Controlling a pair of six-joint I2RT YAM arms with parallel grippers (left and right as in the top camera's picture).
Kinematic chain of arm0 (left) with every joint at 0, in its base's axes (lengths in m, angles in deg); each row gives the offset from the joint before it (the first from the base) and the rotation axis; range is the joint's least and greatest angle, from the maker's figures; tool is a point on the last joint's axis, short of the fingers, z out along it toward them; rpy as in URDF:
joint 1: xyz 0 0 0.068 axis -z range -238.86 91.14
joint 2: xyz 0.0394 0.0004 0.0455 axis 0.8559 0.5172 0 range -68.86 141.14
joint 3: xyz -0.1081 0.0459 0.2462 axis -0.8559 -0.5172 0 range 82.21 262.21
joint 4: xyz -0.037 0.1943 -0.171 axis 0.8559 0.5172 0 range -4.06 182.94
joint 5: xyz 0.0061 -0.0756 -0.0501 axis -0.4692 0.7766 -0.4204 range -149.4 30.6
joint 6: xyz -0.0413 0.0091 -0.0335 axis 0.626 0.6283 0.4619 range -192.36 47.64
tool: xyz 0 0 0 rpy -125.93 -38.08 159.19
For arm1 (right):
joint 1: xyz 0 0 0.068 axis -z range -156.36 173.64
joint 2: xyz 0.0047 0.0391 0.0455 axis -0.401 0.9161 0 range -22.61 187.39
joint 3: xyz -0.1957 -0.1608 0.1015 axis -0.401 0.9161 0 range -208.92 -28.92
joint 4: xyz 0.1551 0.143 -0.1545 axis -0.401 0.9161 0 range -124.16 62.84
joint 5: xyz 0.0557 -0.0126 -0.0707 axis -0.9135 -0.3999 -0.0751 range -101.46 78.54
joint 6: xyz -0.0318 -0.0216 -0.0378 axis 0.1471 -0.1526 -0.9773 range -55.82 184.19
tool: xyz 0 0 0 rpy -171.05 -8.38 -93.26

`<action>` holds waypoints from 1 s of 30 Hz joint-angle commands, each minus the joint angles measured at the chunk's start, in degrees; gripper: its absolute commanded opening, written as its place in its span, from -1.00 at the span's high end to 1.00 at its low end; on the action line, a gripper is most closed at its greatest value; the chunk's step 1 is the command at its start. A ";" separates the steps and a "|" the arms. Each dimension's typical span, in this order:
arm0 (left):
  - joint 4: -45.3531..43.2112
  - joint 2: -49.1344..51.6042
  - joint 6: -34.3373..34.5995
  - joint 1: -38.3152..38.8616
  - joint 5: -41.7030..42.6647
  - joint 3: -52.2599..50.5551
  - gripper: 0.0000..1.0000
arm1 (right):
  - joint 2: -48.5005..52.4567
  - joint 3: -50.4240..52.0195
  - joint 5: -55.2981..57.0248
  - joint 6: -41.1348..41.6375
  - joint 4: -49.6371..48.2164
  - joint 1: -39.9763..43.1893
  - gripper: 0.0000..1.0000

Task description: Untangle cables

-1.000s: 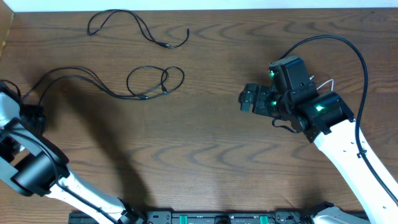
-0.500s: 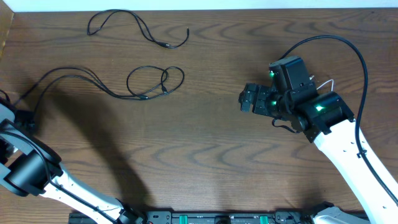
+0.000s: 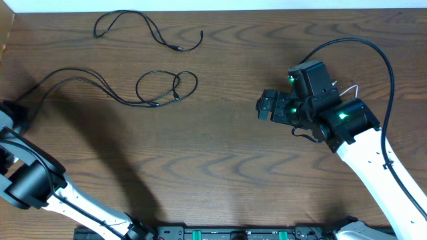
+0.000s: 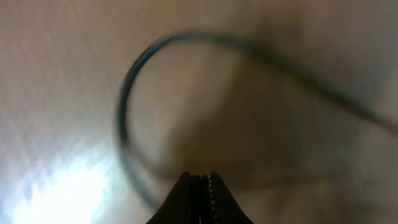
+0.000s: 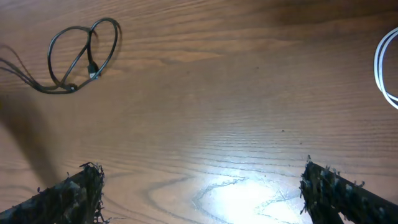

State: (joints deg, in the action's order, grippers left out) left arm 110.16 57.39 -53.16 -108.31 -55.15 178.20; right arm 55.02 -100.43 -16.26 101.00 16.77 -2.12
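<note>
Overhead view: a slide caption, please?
Looped black cable and second black cable lie apart on the table; right gripper hovers open.

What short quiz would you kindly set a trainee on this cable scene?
1. True or false: the right gripper is shut.
2. Fill in: the long black cable runs to the ___ gripper.
3. Which cable lies beside the right arm? A) long black cable B) white cable C) short black cable
Key: 1 false; 2 left gripper; 3 B.
</note>
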 commanded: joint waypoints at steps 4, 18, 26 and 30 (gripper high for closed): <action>3.85 -1.70 -2.25 0.70 4.31 9.75 0.84 | 0.39 0.07 -0.33 -0.46 0.04 -0.22 -0.99; 13.09 -1.95 0.96 3.10 4.02 1.40 0.85 | 0.42 0.07 -0.31 -0.50 -0.35 -0.22 -0.99; 10.10 -1.90 2.49 3.28 -4.57 -4.31 0.85 | 0.52 0.07 -0.31 -0.50 -0.39 -0.22 -0.98; 5.20 -1.81 0.76 2.78 -6.67 -5.90 0.85 | 1.14 0.07 -0.31 -0.48 0.55 -0.22 -0.98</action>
State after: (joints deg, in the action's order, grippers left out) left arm 117.66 55.73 -51.28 -104.92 -58.43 173.08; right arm 55.15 -100.43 -16.41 101.00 16.71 -2.12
